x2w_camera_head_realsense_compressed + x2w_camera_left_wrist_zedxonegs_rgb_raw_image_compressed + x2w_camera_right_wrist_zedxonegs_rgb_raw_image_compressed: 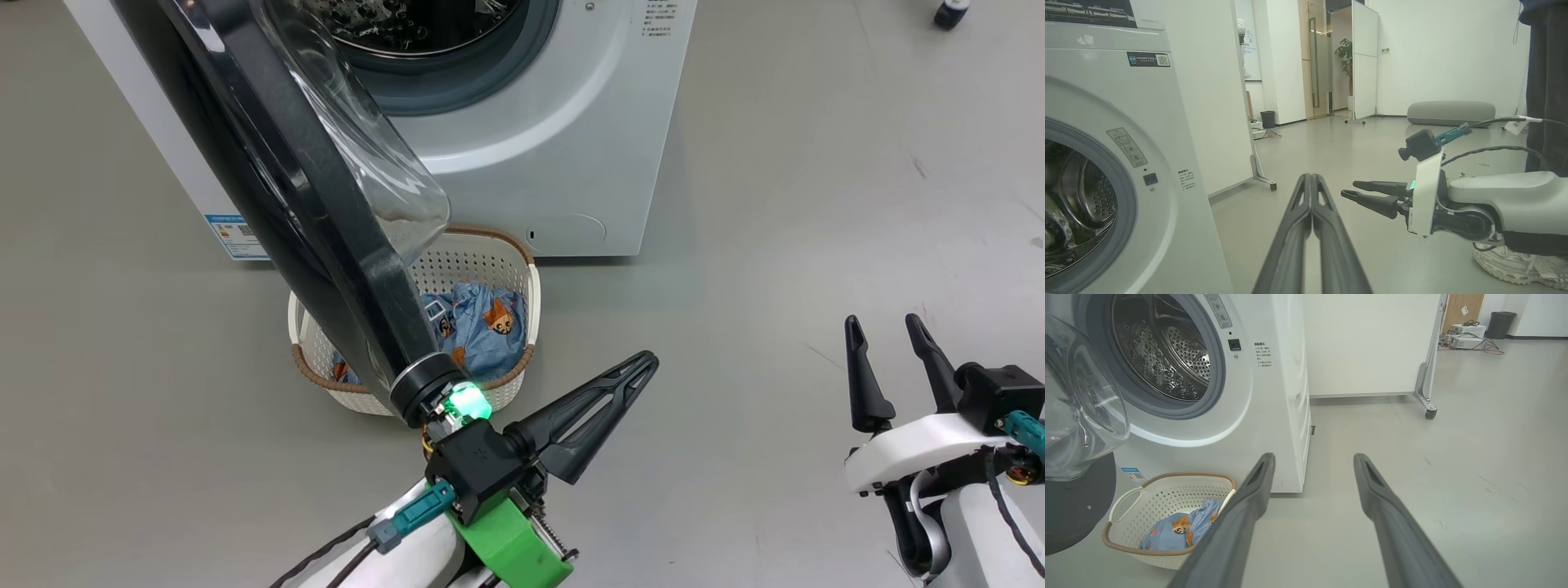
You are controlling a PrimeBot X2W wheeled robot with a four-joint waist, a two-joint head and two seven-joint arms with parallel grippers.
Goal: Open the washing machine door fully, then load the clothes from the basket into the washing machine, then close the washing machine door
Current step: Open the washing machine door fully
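item 1, the washing machine: white front-loader standing on the grey floor; steel drum uncovered inside its grey ring; blue label sticker low on its left side, round flap low on its front

item 2, the washing machine door: black-rimmed, with a clear bulging glass bowl; swung out from the machine's front towards me, and in the head view it crosses the left part of the basket

item 3, the basket: cream perforated plastic with a brown rim, on the floor just in front of the machine, below the open door

item 4, the clothes: light-blue fabric with orange-brown animal figures, lying bunched in the basket

item 5, my left claw: closed, fingers pressed flat together, holding nothing; low in front of the basket, pointing away to the right; the door's lower edge meets my left wrist in the head view, and i cannot tell whether they touch

item 6, my right claw: fingers spread wide, nothing between them; over bare floor, well apart from the basket and the machine

item 7, a white rolling panel: standing beyond the machine's right side
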